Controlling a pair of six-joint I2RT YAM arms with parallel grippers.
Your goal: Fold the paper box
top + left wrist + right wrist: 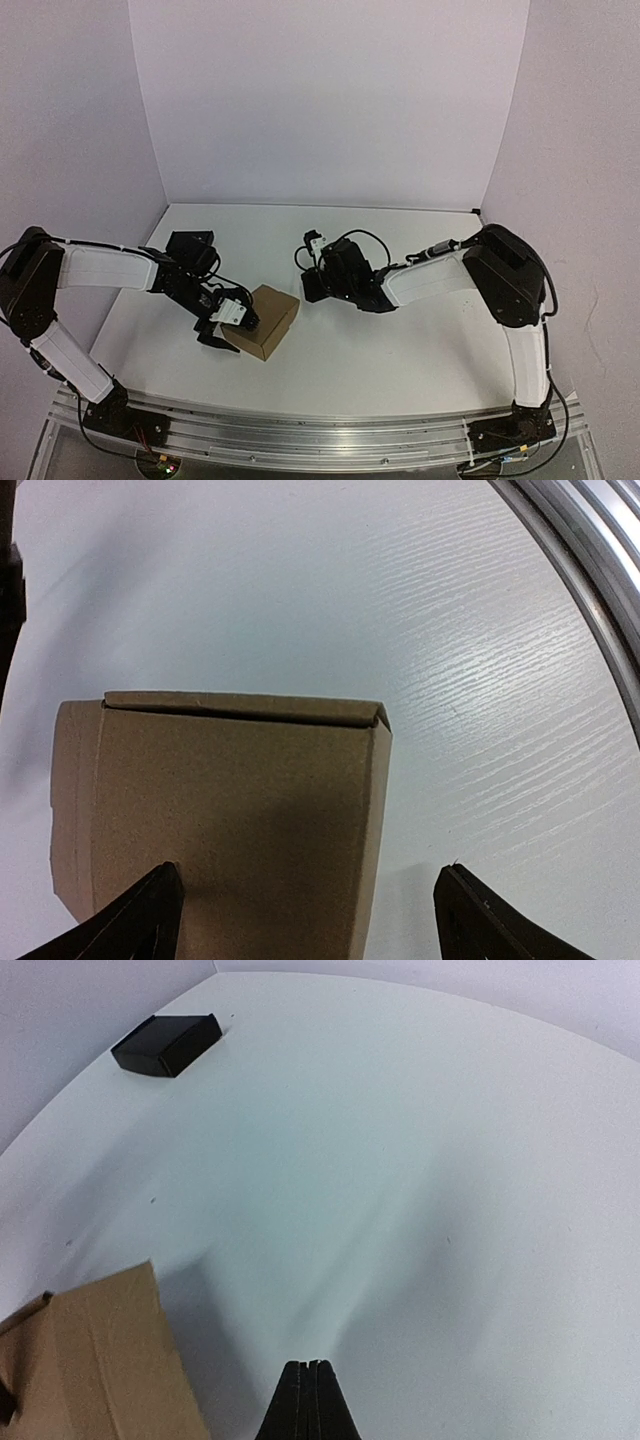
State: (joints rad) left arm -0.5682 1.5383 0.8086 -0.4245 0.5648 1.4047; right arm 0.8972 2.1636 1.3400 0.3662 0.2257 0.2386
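The paper box [268, 320] is a small closed brown cardboard box standing on the white table, left of centre. In the left wrist view the paper box [230, 810] fills the lower left, its lid flap tucked along the far edge. My left gripper [228, 326] is at the box's near-left corner, open wide. There my left gripper [310, 872] has one finger [140, 925] over the box's top face and the other finger [490, 925] out past its side, over bare table. My right gripper [318, 1366] is shut and empty, hovering to the right of the paper box [90, 1360].
A small black rectangular object [166, 1044] lies near the left wall at the back of the table; it also shows as the black object [190, 243] behind the left arm. The metal rail [600, 590] runs along the table's near edge.
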